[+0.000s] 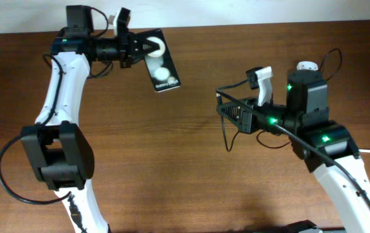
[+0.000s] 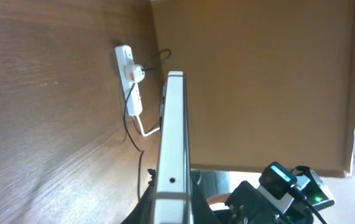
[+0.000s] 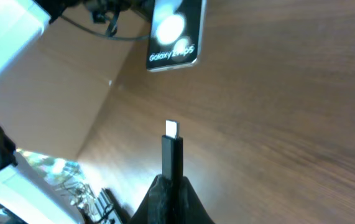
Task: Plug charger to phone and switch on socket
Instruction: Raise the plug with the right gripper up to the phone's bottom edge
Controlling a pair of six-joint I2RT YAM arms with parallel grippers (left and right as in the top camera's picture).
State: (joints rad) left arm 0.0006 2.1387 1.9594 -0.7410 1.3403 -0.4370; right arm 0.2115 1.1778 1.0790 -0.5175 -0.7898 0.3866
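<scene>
Showing the approach before plugging in. The left gripper is clamped tight on the phone at the end with the round white patches. The phone appears lifted off the table. Its lettered free end is turned toward the other arm, presumably so that the port edge is offered to the plug.

The right gripper is closed on the charger just behind its connector. The metal tip projects straight ahead and lines up roughly with the phone's lettered end in the right wrist view. The two remain well apart, so insertion is judged not yet begun. Holding the plug close to its tip should keep it stiff during the push. Slack cable hangs below the right gripper in the overhead view.

The power strip lies flat on the table near its far edge, visible in the left wrist view and partly in the overhead view. A plug block is seated in it, and a white cord and a thin black lead trail from it. Whether its switch is on cannot be read, and that step is judged outstanding.

The surface is dark brown wood-grain laminate. A plain brown panel stands behind the table, and a pale wall strip shows above the far edge from overhead.
</scene>
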